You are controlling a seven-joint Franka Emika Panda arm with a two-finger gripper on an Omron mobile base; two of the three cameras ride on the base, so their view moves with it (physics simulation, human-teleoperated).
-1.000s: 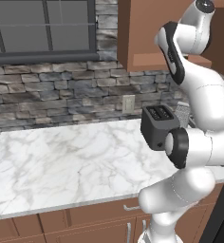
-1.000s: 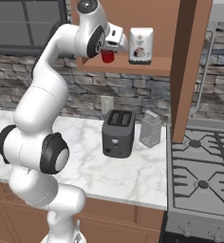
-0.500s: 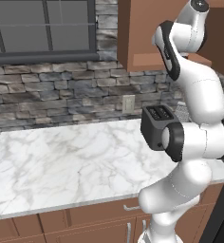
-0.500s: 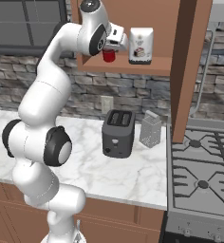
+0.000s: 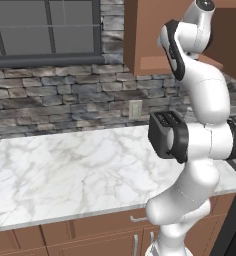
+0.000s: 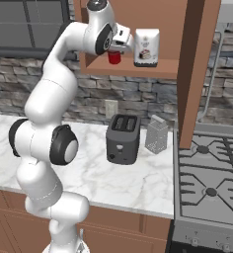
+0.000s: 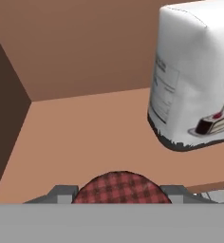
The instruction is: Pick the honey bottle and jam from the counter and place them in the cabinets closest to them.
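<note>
The jam (image 6: 114, 57), a small red jar, hangs just above the open cabinet's wooden shelf (image 6: 138, 70), with my gripper (image 6: 117, 49) shut on it from above and to the left. In the hand view its red checked lid (image 7: 121, 186) sits between my two fingers (image 7: 61, 192), and my gripper (image 7: 119, 196) looks into the cabinet over the bare shelf floor (image 7: 85, 137). The honey bottle is out of view. The white marble counter (image 5: 65, 170) lies below.
A white labelled canister (image 6: 146, 48) stands on the shelf right beside the jam, also close in the hand view (image 7: 199, 80). Below on the counter are a black toaster (image 6: 122, 138) and a grater (image 6: 157, 134). A stove (image 6: 207, 178) lies right; the open cabinet door (image 6: 197, 74) hangs there.
The gripper has carried the jam slightly to the right, closer to the white canister, and the arm's elbow has shifted a little. The grip has stayed shut.
</note>
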